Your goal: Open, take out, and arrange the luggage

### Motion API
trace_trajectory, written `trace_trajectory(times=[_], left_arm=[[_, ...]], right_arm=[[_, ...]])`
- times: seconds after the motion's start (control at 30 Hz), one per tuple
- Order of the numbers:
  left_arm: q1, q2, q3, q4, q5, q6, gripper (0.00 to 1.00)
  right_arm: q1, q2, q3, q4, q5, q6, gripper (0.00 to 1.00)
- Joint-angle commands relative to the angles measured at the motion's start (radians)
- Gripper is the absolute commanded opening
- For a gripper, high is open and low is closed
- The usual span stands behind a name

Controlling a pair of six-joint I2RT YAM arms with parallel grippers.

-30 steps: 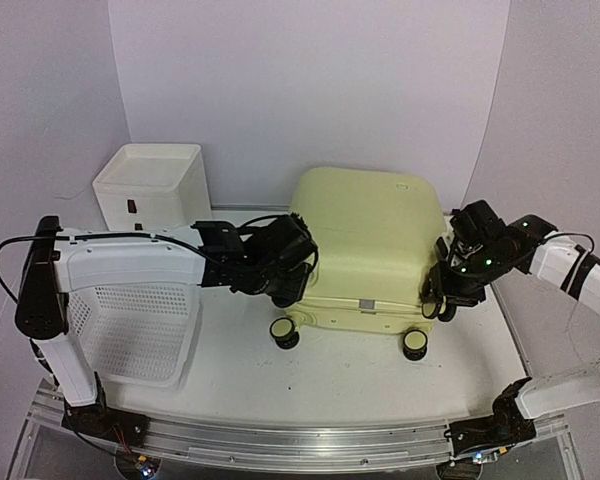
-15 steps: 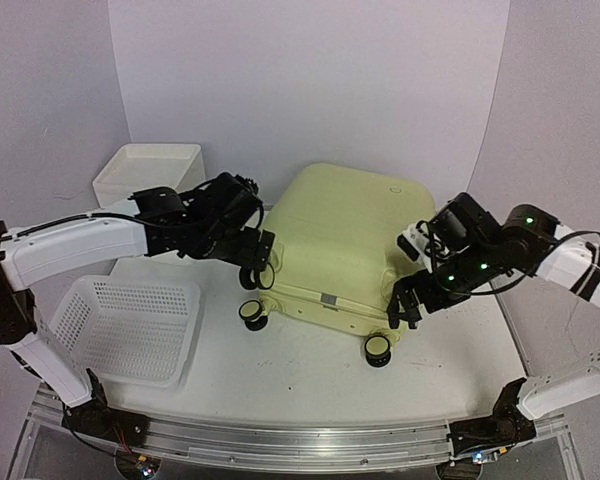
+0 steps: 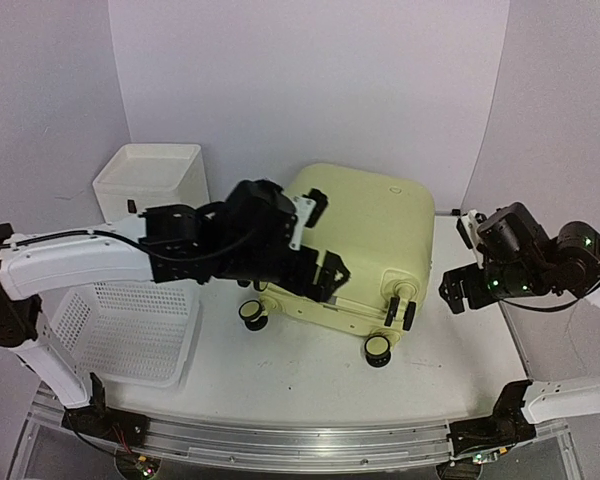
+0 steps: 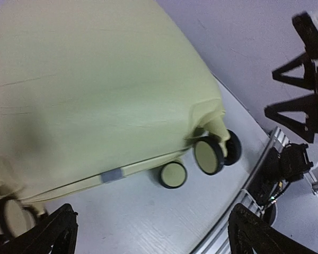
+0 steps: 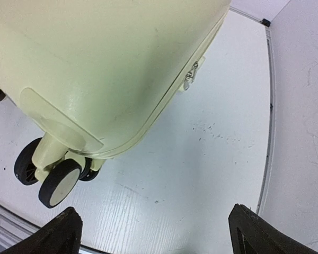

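Observation:
The pale yellow luggage lies closed in the middle of the table, its black-and-yellow wheels toward the front. My left gripper hovers over its left front part, open and holding nothing; the left wrist view shows the shell, the seam and wheels below my gripper. My right gripper stands open to the right of the luggage, apart from it. The right wrist view has my gripper over bare table, with the luggage corner, a zipper pull and a wheel at left.
A white drawer box stands at the back left. A white perforated basket sits at the front left under the left arm. A metal rail runs along the near table edge. Walls close in behind and at both sides.
Both grippers opened and came off the luggage's sides. The luggage slid left and turned slightly. The right arm drew back to the right; the left arm swung over the luggage's left front.

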Motion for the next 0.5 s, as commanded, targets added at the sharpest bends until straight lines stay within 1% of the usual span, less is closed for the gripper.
trace_trajectory(times=[0.0, 0.1, 0.2, 0.33, 0.47], left_arm=[[-0.065, 0.185, 0.130, 0.155, 0.092, -0.034, 0.99], [-0.100, 0.298, 0.231, 0.161, 0.089, 0.000, 1.00], [-0.126, 0.394, 0.324, 0.157, 0.050, 0.032, 1.00], [-0.129, 0.492, 0.415, 0.126, 0.002, 0.002, 0.99], [-0.131, 0.582, 0.505, 0.102, 0.008, -0.014, 0.99]], right_arm=[[0.000, -0.084, 0.019, 0.007, 0.113, 0.025, 0.98], [0.000, -0.127, 0.031, 0.006, 0.085, 0.022, 0.98], [0.000, -0.176, 0.028, 0.005, 0.051, 0.030, 0.98], [-0.001, -0.220, 0.007, 0.005, 0.033, 0.049, 0.98], [-0.001, -0.232, -0.008, 0.002, 0.019, 0.059, 0.98]])
